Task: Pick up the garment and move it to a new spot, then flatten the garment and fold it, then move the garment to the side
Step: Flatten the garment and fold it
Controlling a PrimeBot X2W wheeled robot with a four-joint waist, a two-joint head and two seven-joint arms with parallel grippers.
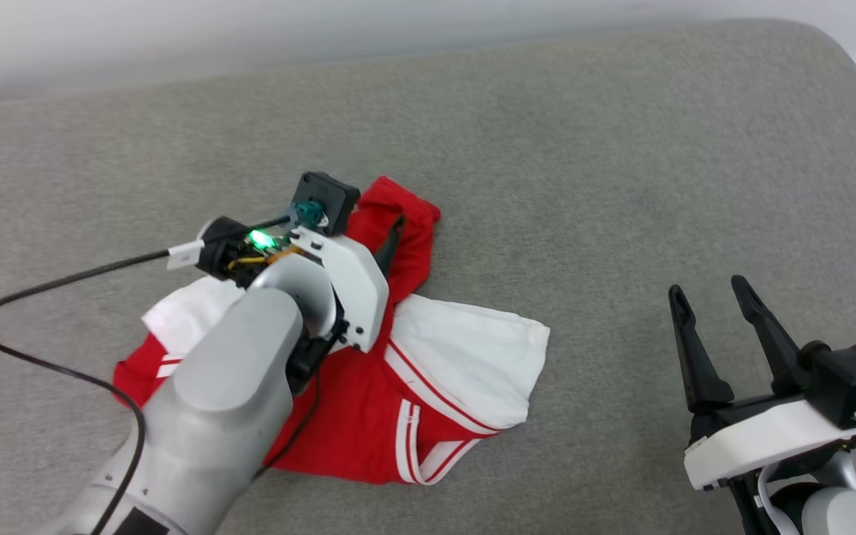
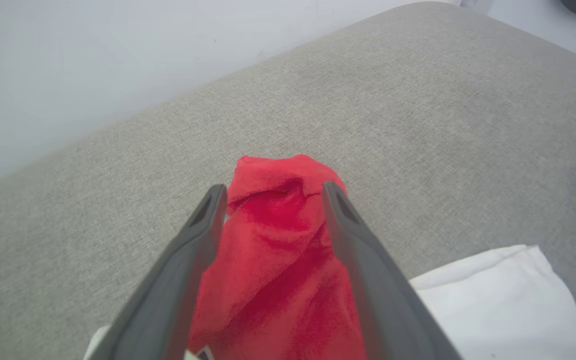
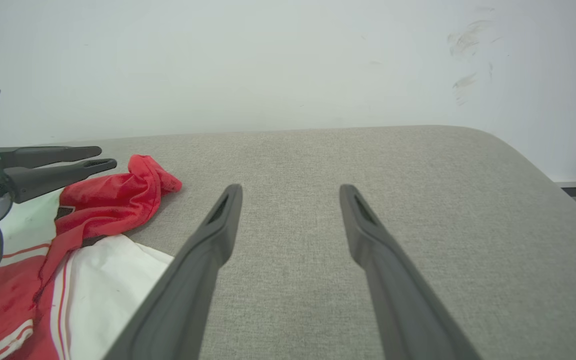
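The red T-shirt is seen lying crumpled on the grey upholstered surface, left of centre in the head view. One white sleeve is spread out toward the right arm's side, and red-and-white striped trim is shown along its seam. A narrow bunched part of the red cloth is stretched away from the robot. The left gripper is held over this bunched part with its fingers apart. The red cloth is framed between them in the left wrist view. In the right wrist view they are seen just above the cloth, and contact cannot be judged. A green light is lit on the left wrist, from which a black cable is looped. The right gripper is held with its fingers spread over bare upholstery, well apart from the T-shirt.
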